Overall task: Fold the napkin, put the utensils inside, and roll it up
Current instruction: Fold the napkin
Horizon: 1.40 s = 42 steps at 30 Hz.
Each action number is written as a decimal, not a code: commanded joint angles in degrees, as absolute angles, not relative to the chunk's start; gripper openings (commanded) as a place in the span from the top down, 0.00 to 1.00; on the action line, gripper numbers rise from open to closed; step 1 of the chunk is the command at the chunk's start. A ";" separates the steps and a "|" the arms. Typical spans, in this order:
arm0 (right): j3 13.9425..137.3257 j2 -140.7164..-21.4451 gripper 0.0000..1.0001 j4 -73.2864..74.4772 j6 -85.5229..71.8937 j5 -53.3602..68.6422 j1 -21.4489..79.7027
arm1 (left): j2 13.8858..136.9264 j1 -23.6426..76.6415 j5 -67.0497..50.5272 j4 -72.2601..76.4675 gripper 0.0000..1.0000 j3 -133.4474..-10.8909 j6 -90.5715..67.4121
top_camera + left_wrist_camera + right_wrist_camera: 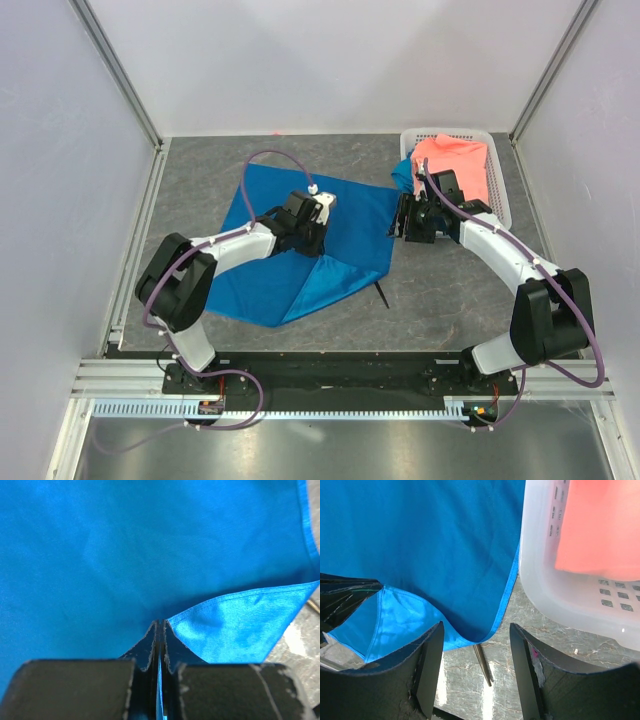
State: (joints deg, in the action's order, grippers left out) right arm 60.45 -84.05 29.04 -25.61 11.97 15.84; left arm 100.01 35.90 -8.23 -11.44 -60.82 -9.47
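The bright blue napkin (300, 240) lies spread on the grey table, with one flap folded over near its front. My left gripper (306, 226) is over its middle. In the left wrist view the left gripper (159, 625) is shut on a thin fold of the napkin (125, 555), and a sliver of blue shows between the jaws. My right gripper (414, 226) hovers open by the napkin's right corner. In the right wrist view the right gripper (476, 626) frames the napkin's edge (445, 555). The slim dark utensil (483, 663) pokes out from under that edge, and its tip (383, 297) shows at the napkin's front right.
A white perforated basket (497, 190) stands at the back right and holds a salmon-pink cloth (455, 165), with a blue scrap (402, 176) beneath it. The basket wall (560, 600) is close to my right fingers. White walls enclose the table on three sides.
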 commanded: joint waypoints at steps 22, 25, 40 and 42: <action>59.68 -79.98 0.36 27.33 -24.78 11.60 15.12 | 99.49 29.36 -1.14 -9.67 0.98 -67.31 -9.41; 60.03 -80.33 0.36 27.42 -24.78 11.60 15.12 | 101.33 25.68 -2.63 -9.93 0.98 -69.51 -9.05; 61.87 -82.26 0.36 27.51 -25.31 13.80 14.94 | 114.78 12.93 -8.87 -14.32 0.98 -87.34 -5.36; 61.79 -82.79 0.36 27.51 -25.05 13.01 15.03 | 118.36 12.05 -10.10 -16.07 0.98 -90.60 -4.66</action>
State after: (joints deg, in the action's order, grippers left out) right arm 59.57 -81.84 29.04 -25.26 12.80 15.20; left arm 113.45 14.24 -6.63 -14.33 -83.13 -8.10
